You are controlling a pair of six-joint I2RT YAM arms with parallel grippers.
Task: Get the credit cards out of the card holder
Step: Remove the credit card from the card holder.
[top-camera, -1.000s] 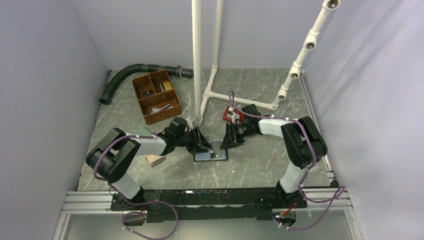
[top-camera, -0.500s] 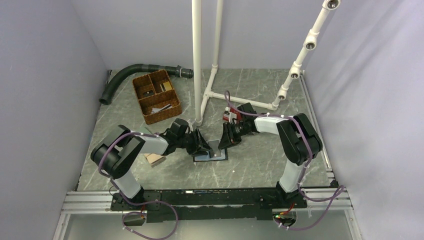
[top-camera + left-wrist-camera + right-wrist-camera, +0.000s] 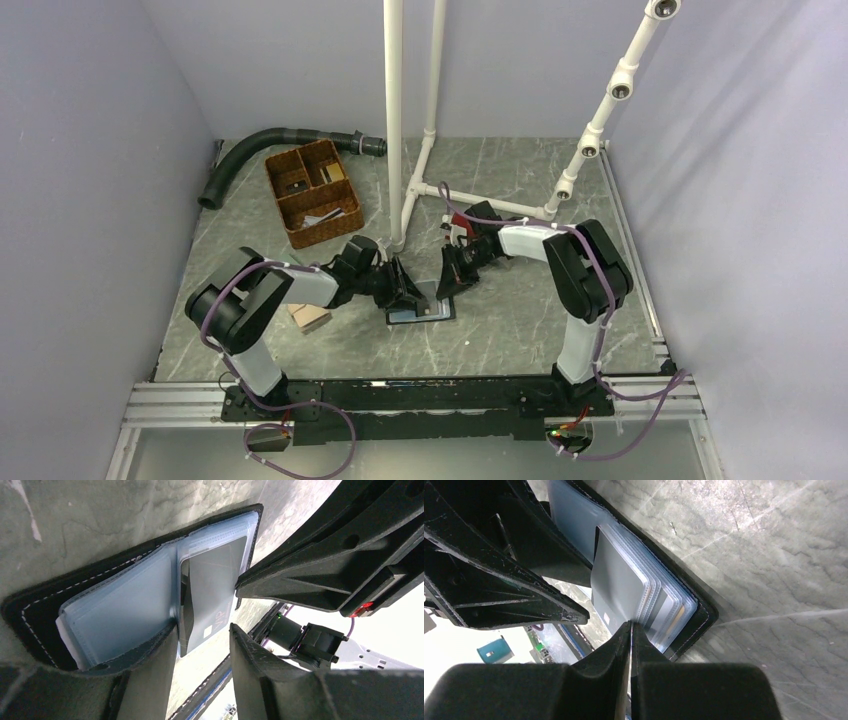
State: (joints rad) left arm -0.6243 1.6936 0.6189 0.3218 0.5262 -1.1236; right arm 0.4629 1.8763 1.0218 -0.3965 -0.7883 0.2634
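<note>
The card holder lies open on the table, black-edged with light blue clear sleeves. A dark grey credit card marked VIP sticks partway out of its right-half sleeve. My right gripper is shut on that card's free edge, and a thin sliver shows between its pads. My left gripper is open. One of its fingers rests on the holder's left half, while the other stands beside the card. An orange-yellow strip shows in a rear sleeve.
A wicker basket and a black hose sit at the back left. White pipe frames rise behind the grippers. A tan wallet lies by the left arm, and a red wallet peeks out behind the right arm.
My right gripper slid left to the card holder and its jaws closed on the dark card's edge. The left gripper stayed on the holder, jaws slightly wider.
</note>
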